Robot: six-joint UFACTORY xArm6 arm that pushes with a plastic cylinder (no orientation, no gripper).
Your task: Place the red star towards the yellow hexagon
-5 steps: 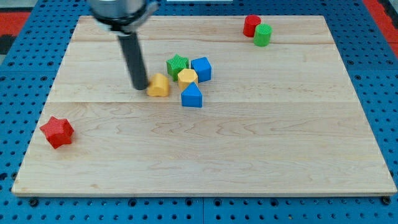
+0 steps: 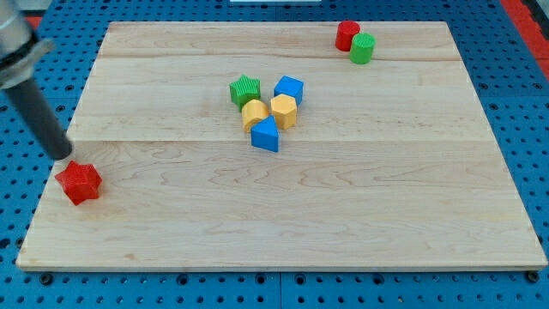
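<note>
at the view's left edge my tip [image 2: 63, 154] sits just up-left of the red star [image 2: 79, 182], no jaws to speak of, just a rod, not behind it for a shove toward the yellow hexagon [image 2: 284, 111] mid-board

wooden board [image 2: 343, 215], blue pegboard [image 2: 515, 103] beneath

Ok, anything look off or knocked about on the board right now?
Nothing stands out. Every block sits flat on the board. The red star is alone at the view's left with my tip just above it. The yellow hexagon sits in the centre cluster. No damage shows.
</note>
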